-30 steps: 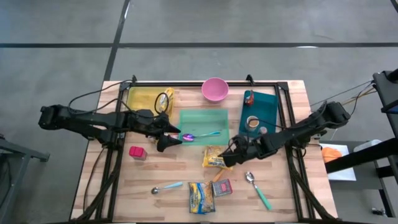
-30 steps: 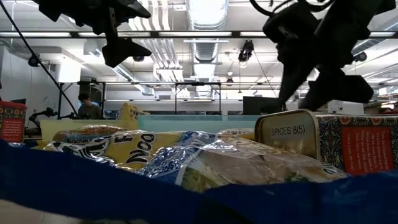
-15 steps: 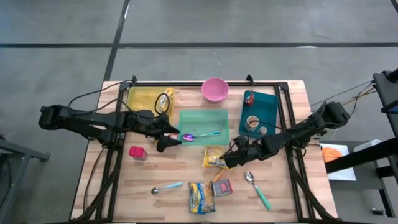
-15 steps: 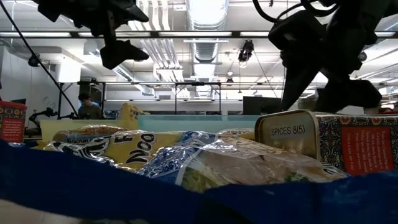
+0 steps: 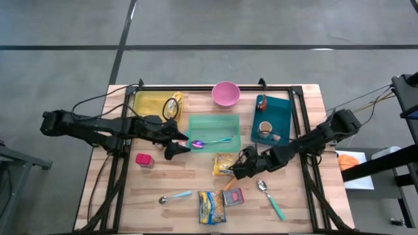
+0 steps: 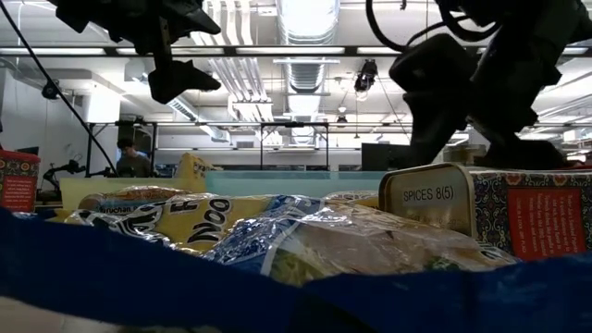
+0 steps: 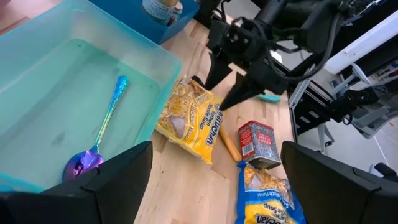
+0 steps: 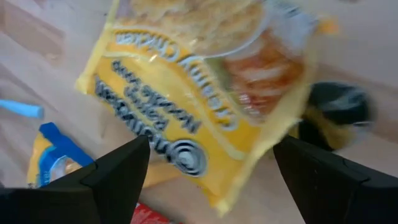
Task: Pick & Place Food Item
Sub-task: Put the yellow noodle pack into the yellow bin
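A yellow noodle packet (image 5: 224,164) lies flat on the wooden table, just in front of the green bin (image 5: 214,124). My right gripper (image 5: 236,169) hangs open over the packet's right end, slanting down from the right. In the left wrist view its two fingers (image 7: 210,73) are spread just above that end of the packet (image 7: 186,118). In the right wrist view the packet (image 8: 199,93) fills the gap between the fingers. My left gripper (image 5: 177,145) waits open above the bin's left edge, holding nothing. My right gripper stands open astride the packet's right end (image 7: 211,109), slanting down from the table's right side. I cannot tell whether a fingertip touches the packet. The packet lies flat on the table.
A purple spoon (image 5: 204,142) lies in the green bin. Behind it are a pink bowl (image 5: 225,93), a yellow bin (image 5: 153,104) and a teal tray (image 5: 271,117) with small containers. Near the front lie a spice tin (image 5: 233,196), a blue-yellow soup packet (image 5: 211,207), a teal spoon (image 5: 271,199), a scoop (image 5: 175,196) and a red box (image 5: 144,159).
My right gripper has sunk toward the yellow packet, and its fingers have spread wider. The packet has stayed where it lay.
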`<state>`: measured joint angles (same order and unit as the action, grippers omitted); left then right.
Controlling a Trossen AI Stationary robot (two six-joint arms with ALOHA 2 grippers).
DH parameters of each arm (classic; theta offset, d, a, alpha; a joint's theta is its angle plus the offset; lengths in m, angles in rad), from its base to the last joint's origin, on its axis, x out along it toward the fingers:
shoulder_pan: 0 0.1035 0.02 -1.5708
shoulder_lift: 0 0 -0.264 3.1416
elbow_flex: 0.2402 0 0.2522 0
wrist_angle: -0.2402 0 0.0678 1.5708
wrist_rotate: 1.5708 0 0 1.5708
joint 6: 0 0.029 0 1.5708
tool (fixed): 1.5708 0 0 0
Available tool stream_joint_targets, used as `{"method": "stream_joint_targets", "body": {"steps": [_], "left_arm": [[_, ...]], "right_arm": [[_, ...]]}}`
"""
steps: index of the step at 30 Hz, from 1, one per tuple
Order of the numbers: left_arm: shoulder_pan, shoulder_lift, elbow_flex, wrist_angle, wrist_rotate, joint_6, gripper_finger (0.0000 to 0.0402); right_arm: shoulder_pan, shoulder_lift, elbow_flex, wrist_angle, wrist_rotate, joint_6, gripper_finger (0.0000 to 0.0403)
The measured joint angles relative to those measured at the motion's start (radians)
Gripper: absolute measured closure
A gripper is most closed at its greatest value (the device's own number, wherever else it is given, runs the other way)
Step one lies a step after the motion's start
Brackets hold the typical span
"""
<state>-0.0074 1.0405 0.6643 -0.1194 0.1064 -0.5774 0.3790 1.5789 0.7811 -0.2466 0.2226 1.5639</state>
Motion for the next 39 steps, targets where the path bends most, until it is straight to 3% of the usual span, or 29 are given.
{"method": "stream_joint_targets", "body": {"steps": [7, 11, 26, 39], "left_arm": [[0.000, 0.000, 0.000, -0.006, 0.000, 0.000, 0.0041], [0.000, 0.000, 0.000, -0.006, 0.000, 0.000, 0.0041], [0.000, 0.000, 0.000, -0.006, -0.001, 0.000, 0.0041], [0.000, 0.000, 0.000, -0.006, -0.001, -0.001, 0.0041]], "right_arm": [[0.000, 0.060, 0.002, 0.061, -0.008, -0.001, 0.0065], [0.000, 0.059, 0.002, 0.078, -0.010, -0.002, 0.0094], [0.000, 0.053, 0.002, 0.078, -0.010, -0.074, 0.0379], [0.003, 0.015, 0.002, 0.087, 0.003, -0.152, 0.0395]]}}
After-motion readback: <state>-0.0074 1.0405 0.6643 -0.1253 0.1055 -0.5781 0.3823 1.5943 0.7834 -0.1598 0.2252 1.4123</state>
